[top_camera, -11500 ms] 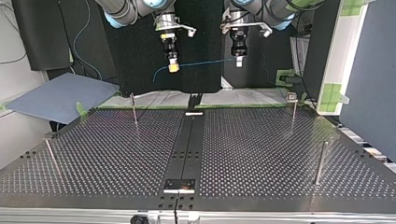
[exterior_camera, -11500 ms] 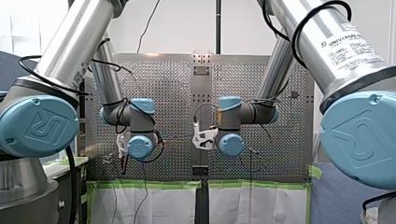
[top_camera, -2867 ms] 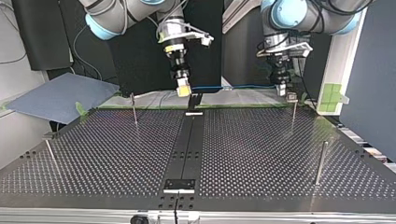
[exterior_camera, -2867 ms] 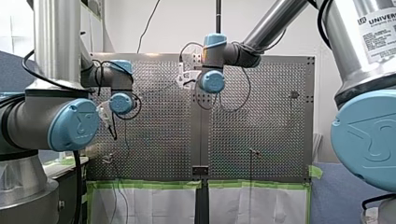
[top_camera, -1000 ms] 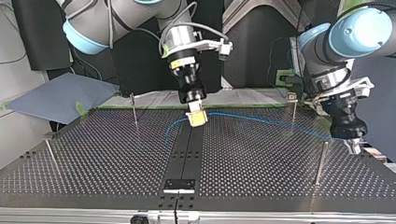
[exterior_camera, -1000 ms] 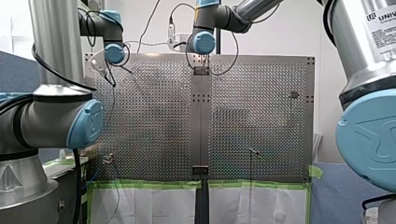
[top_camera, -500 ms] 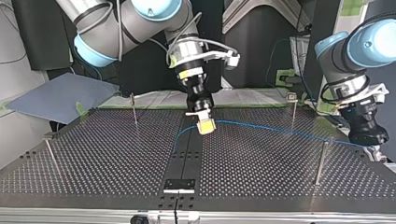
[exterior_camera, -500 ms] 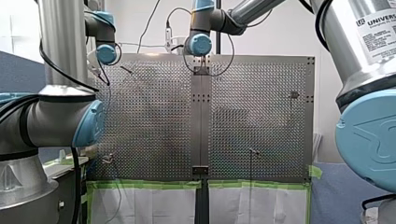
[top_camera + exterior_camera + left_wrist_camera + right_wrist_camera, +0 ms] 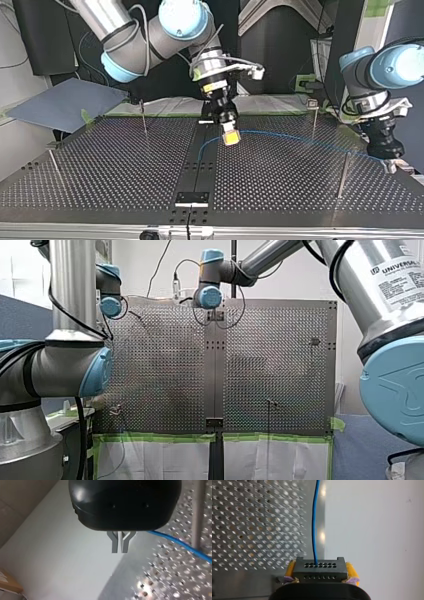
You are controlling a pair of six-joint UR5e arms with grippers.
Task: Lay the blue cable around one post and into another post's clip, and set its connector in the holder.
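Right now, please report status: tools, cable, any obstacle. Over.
Right tool shut on connector. Left tool shut on blue cable, strung between both above table, not in clip. Nothing in the way.

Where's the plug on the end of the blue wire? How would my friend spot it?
Find the big holey table and the dark strip down its middle. By that strip hangs my right gripper, with yellow pads. The connector is the little black block squeezed between those pads; only it has the blue cable plugged into it.
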